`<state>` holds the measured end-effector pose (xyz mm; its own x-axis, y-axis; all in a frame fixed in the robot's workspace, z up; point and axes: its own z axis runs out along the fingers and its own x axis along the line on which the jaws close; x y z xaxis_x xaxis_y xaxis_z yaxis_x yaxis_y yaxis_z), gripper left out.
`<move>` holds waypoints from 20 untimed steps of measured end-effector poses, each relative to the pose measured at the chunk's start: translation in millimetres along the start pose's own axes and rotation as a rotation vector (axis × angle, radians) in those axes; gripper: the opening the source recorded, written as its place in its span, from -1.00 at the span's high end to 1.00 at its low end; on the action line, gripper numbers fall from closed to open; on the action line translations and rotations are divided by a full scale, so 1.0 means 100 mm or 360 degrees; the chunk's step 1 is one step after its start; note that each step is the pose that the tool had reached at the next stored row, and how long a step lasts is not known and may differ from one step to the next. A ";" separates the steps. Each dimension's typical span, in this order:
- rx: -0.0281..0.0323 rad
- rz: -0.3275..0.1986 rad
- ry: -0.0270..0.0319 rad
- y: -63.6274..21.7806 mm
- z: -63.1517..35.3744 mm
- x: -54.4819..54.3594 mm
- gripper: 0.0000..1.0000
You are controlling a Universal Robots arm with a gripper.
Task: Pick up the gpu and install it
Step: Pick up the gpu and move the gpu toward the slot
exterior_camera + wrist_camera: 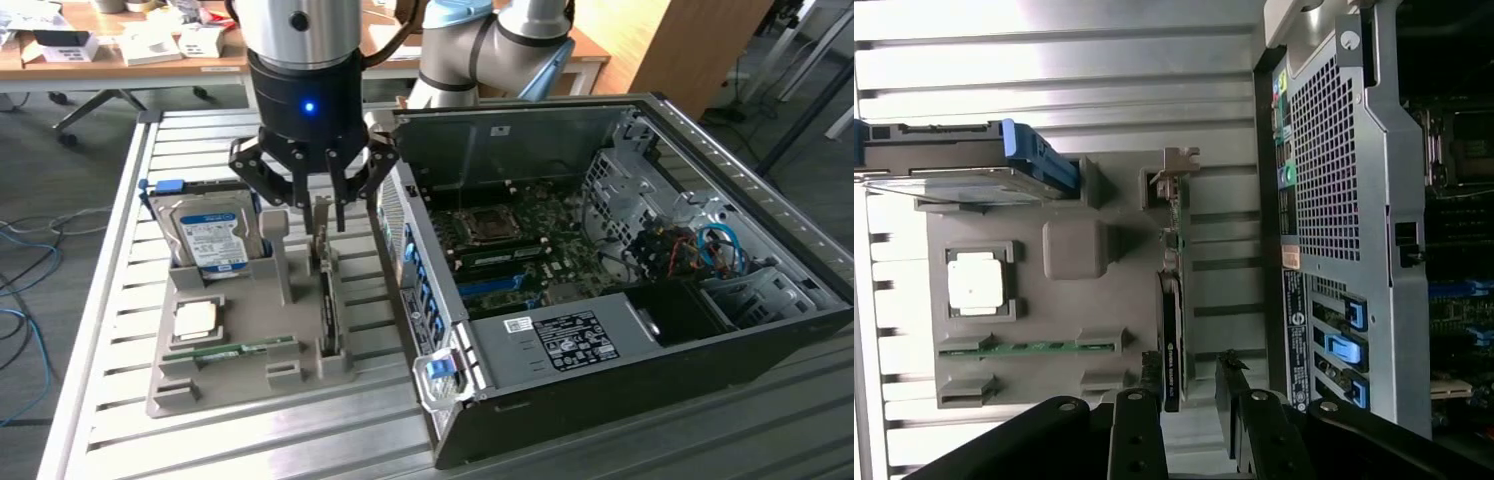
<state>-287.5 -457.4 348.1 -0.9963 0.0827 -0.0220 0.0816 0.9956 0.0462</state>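
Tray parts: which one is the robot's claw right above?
The gpu, the thin dark card standing on edge under the gripper; the hard drive stands further away.

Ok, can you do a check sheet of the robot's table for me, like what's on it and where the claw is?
Surface: slatted metal table holding a grey tray and an open computer case.
Job's things: gpu stands on edge in the tray's slot, not yet in the case.
Clutter: hard drive, processor chip, green memory stick in the tray.
Grippers: gripper open, fingers straddling one end of the gpu.
Cables: blue and red wires inside the case; blue cables on the floor.
Surroundings: wooden desk with boxes behind.
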 end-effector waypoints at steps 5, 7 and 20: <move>0.00002 0.0000 0.00002 0.000 0.000 0.00 0.29; 0.00002 0.0000 0.00001 0.000 0.002 0.00 0.29; 0.00001 0.0000 0.00002 -0.002 0.046 0.00 0.29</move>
<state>-287.5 -457.5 343.4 -0.9963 0.0827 -0.0219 0.0816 0.9956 0.0462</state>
